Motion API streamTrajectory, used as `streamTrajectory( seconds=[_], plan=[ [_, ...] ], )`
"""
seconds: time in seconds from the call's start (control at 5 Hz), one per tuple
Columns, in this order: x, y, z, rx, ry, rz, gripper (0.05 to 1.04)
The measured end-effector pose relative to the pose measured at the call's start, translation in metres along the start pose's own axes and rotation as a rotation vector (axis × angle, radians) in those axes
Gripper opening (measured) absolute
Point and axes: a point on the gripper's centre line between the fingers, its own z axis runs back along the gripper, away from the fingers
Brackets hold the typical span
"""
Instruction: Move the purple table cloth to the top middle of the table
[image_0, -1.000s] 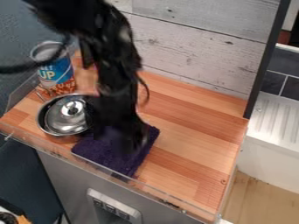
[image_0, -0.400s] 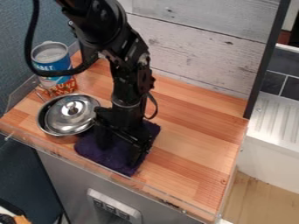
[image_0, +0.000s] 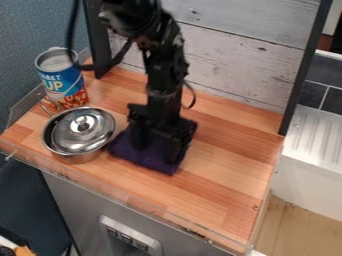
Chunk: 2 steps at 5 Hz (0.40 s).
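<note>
A black robot arm (image_0: 165, 65) bends down from the far edge of the scene, left of center, its wrist (image_0: 163, 100) dropping nearly straight toward the near side. Below it, the two-finger tool (image_0: 158, 149) points downward, fingers spread to left and right. A black cable (image_0: 71, 35) loops at the arm's left.

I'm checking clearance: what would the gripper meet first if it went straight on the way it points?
The purple cloth, just below the gripper; they may already touch, as depth is unclear here. Beneath the cloth lies the wooden tabletop.
</note>
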Motion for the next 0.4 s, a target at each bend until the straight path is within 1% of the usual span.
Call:
streamTrajectory(
  seconds=[0.2,0.4],
  plan=[
    [0.026,0.002,0.001,-0.004,-0.011,0.006,1.001],
    [0.046,0.004,0.002,-0.001,-0.025,0.005,1.001]
  ],
)
